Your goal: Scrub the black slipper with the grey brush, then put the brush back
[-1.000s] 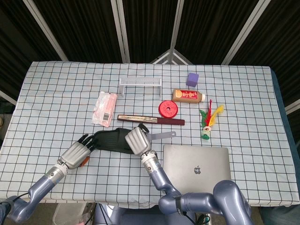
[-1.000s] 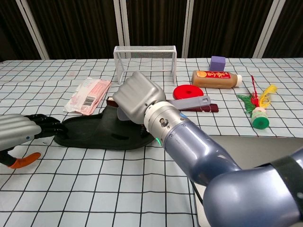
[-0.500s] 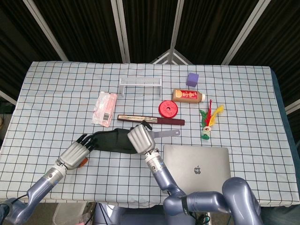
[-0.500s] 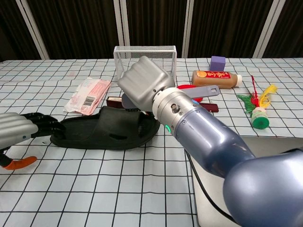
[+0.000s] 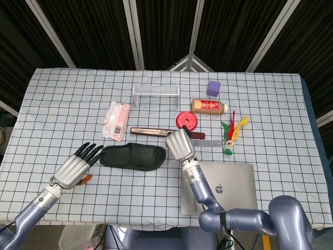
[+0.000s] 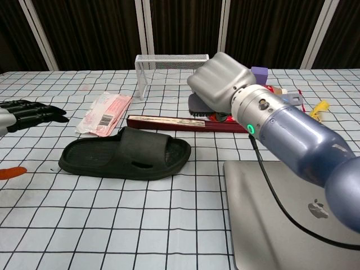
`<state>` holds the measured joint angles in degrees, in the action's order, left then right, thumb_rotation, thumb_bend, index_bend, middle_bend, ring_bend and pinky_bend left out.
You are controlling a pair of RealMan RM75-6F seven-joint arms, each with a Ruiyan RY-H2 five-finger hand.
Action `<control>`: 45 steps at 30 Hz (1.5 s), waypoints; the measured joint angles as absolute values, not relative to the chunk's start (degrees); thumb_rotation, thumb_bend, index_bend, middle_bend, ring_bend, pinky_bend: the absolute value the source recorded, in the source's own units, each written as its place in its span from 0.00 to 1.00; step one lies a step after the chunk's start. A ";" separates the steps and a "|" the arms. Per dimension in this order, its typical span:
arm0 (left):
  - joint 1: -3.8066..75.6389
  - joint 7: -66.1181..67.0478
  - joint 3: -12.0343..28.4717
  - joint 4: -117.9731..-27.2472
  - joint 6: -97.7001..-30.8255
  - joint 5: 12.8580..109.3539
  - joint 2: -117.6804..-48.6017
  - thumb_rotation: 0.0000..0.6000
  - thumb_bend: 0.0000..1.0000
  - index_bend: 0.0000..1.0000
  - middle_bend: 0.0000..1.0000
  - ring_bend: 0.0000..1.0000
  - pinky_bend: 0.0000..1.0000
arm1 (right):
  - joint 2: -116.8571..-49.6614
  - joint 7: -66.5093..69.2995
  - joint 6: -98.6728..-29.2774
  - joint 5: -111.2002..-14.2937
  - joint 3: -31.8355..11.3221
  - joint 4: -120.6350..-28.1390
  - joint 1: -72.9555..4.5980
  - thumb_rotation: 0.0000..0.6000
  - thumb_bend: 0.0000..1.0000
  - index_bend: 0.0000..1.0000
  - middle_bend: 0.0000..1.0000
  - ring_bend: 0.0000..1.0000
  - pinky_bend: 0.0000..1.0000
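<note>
Here we see the black slipper [image 5: 133,155] lying flat on the checked tablecloth [image 5: 62,99], toe end toward the right, with neither hand touching it. Our left hand [image 5: 74,165] sits just off the slipper's heel end, fingers spread and holding nothing; in the chest view its dark fingers and orange thumb tip show at the left edge. Our right hand [image 5: 180,145] is beyond the slipper's toe end and is clenched around the grey brush [image 6: 198,104], whose bristle head shows under the hand in the chest view while the flat grey handle [image 5: 210,143] sticks out to the right in the head view. The brush is off the slipper, above the long dark red box [image 6: 169,122] that lies behind it. Near the hand are a red disc [image 5: 187,120], a brown bottle [image 5: 208,106] and a purple cube [image 5: 214,87]. A white wire rack [image 5: 155,92] and a pink packet [image 5: 116,120] lie farther back, a feathered shuttlecock [image 5: 230,134] to the right, and a closed laptop [image 5: 229,185] at the front.
</note>
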<state>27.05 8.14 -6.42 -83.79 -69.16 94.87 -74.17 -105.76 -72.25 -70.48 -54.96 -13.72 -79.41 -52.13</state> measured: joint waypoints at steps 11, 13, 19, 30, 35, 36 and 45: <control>21.15 1.47 -5.86 -82.68 -83.90 98.28 -69.98 1.00 0.21 0.00 0.00 0.00 0.02 | -102.32 -62.13 -68.46 -53.18 -12.53 -75.57 -47.63 1.00 0.74 0.80 0.72 0.58 0.64; 20.64 1.54 -4.68 -82.56 -84.46 97.08 -69.63 1.00 0.21 0.00 0.00 0.00 0.02 | -101.75 -59.59 -68.04 -52.55 -12.42 -75.56 -46.47 1.00 0.74 0.80 0.72 0.58 0.64; 20.65 2.05 -3.18 -82.38 -83.24 95.97 -69.51 1.00 0.21 0.00 0.00 0.00 0.02 | -100.80 -55.95 -66.57 -51.52 -10.29 -74.67 -43.60 1.00 0.74 0.80 0.72 0.58 0.64; 21.25 2.72 -2.90 -82.24 -80.60 96.21 -70.16 1.00 0.21 0.00 0.00 0.00 0.02 | -99.97 -51.78 -64.44 -51.38 -8.04 -74.73 -40.90 1.00 0.74 0.75 0.71 0.58 0.64; 21.24 2.65 -2.82 -82.44 -80.18 96.31 -70.15 1.00 0.21 0.00 0.00 0.00 0.02 | -100.00 -52.38 -64.20 -51.08 -7.71 -75.12 -40.76 1.00 0.75 0.56 0.58 0.53 0.64; 21.26 2.65 -2.77 -82.42 -80.04 96.29 -70.18 1.00 0.21 0.00 0.00 0.00 0.02 | -99.85 -52.62 -64.05 -50.96 -7.58 -75.56 -40.74 1.00 0.74 0.51 0.54 0.52 0.64; 21.18 2.24 -2.70 -82.40 -79.55 96.32 -70.24 1.00 0.21 0.00 0.00 0.00 0.02 | -98.31 -52.39 -63.57 -50.79 -7.38 -78.93 -40.50 1.00 0.65 0.17 0.33 0.40 0.64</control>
